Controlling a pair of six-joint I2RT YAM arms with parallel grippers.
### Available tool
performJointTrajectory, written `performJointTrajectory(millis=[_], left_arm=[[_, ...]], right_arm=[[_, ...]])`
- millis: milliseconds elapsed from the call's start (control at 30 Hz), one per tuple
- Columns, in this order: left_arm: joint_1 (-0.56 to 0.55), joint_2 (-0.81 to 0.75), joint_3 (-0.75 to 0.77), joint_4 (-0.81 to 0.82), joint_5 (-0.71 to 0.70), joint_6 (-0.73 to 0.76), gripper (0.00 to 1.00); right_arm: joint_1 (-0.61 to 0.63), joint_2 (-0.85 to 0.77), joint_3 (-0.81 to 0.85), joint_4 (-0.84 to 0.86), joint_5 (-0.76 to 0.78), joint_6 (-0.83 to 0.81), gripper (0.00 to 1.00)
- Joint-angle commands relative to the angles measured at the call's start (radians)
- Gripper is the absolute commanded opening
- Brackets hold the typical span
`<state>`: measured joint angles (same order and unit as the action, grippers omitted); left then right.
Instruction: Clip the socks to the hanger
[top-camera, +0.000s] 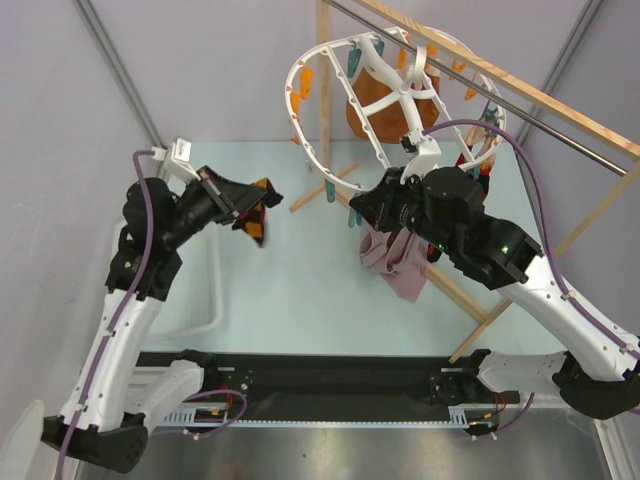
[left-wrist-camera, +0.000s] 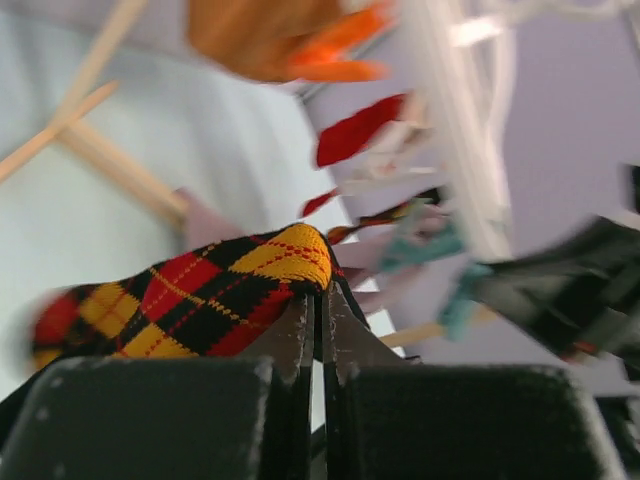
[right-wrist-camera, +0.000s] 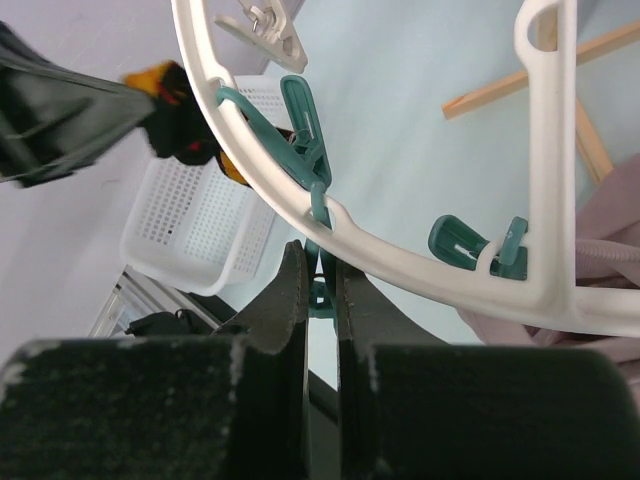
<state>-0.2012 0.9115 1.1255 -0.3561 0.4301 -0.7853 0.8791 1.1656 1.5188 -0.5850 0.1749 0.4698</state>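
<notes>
My left gripper (top-camera: 262, 203) is shut on a black sock with red and yellow argyle diamonds (top-camera: 255, 220) and holds it in the air, left of the hanger. In the left wrist view the sock (left-wrist-camera: 200, 290) drapes over the closed fingertips of the left gripper (left-wrist-camera: 320, 300). The white round hanger (top-camera: 293, 95) hangs tilted from the rack, with teal and orange clips. My right gripper (top-camera: 362, 205) is at the ring's lower rim. In the right wrist view the right gripper (right-wrist-camera: 320, 275) is shut on a teal clip (right-wrist-camera: 303, 135) under the ring (right-wrist-camera: 420, 268). The sock (right-wrist-camera: 185, 140) shows beyond.
A mauve-pink cloth (top-camera: 395, 262) hangs below the right gripper. An orange-brown garment (top-camera: 375, 100) hangs behind the ring. Wooden rack poles (top-camera: 560, 110) and a metal rod cross the back right. A white mesh basket (right-wrist-camera: 200, 225) stands on the table at the left.
</notes>
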Motion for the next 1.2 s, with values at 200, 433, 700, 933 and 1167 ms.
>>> performJointTrajectory(millis=[200, 433, 700, 933, 1167], left_arm=[[-0.311, -0.071, -0.042, 0.221, -0.188, -0.133, 0.00], [-0.417, -0.118, -0.269, 0.365, -0.292, -0.432, 0.00], [-0.579, -0.053, -0.325, 0.548, -0.477, -0.683, 0.00], [-0.678, -0.008, -0.282, 0.565, -0.588, -0.698, 0.00], [-0.687, 0.010, -0.290, 0.603, -0.593, -0.698, 0.00]], right_arm=[[0.000, 0.003, 0.027, 0.037, -0.029, 0.026, 0.00], [0.001, 0.000, 0.046, 0.040, -0.034, 0.052, 0.00], [0.001, -0.004, 0.038, 0.056, -0.043, 0.072, 0.00], [0.000, -0.009, 0.044, 0.051, -0.038, 0.090, 0.00], [0.000, -0.012, 0.044, 0.040, -0.037, 0.095, 0.00]])
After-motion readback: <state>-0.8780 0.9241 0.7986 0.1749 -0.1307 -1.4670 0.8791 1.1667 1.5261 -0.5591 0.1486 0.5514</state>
